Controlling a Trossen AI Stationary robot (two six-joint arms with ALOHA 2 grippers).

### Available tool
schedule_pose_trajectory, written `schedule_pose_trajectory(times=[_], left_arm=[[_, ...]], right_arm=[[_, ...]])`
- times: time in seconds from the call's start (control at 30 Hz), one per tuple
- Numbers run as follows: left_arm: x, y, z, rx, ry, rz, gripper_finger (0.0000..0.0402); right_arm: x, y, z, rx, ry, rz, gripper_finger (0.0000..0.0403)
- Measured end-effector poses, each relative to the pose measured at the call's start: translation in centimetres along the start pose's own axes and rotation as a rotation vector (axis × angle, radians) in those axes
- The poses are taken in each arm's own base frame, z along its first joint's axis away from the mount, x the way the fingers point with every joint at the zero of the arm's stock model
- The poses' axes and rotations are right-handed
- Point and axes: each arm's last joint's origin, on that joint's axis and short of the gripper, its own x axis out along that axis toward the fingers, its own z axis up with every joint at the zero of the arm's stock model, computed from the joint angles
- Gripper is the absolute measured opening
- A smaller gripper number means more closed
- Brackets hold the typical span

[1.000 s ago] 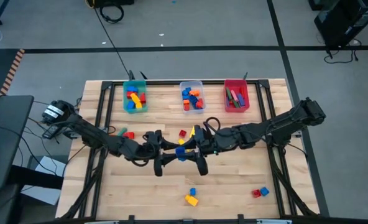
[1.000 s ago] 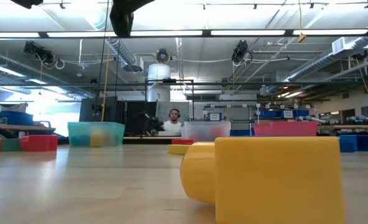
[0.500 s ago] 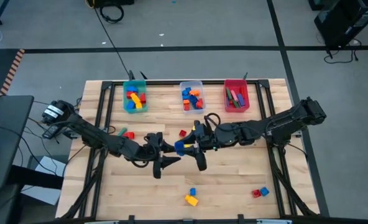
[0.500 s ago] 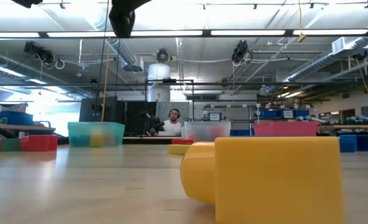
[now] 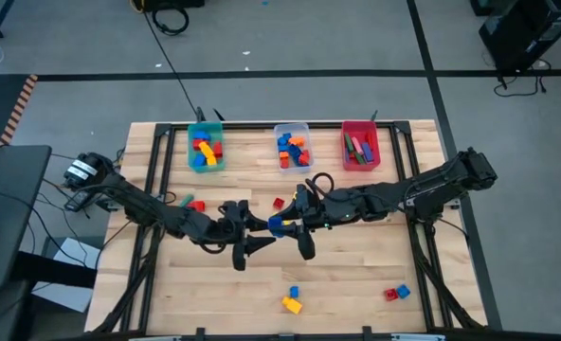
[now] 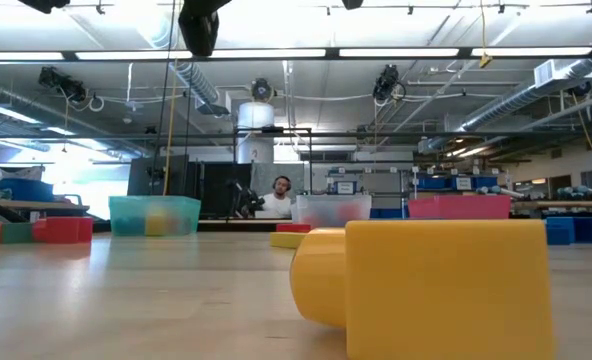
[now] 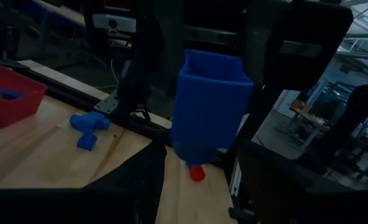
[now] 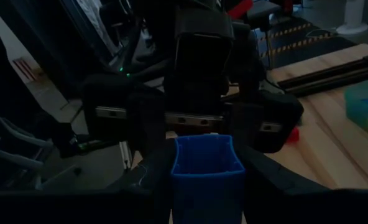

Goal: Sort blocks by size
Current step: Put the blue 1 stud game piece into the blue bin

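On the wooden surface [image 5: 356, 275] both arms meet at the middle – the right end effector [image 8: 207, 186] is closed on a blue block [image 5: 275, 224] (held above the wood), and the left end effector [image 5: 252, 234] stands open, facing it.

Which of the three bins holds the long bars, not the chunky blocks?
The red bin, the one nearest the right arm's side of the table. Its blocks lie as slim bars, while the teal bin and clear bin hold shorter, chunkier pieces.

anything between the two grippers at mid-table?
A blue block, clamped by the right gripper; the open left gripper faces it. Shows in high and both wrist views.
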Motion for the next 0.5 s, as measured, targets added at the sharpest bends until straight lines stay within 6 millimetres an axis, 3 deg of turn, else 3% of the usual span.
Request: schedule_pose_trajectory(times=[0.5], left_arm=[[0.3, 0.5, 0.5, -0.011, -0.03, 0.007, 0.021]], right_arm=[[1.2, -0.2, -0.5, 0.008, -0.022, 0.006, 0.015]])
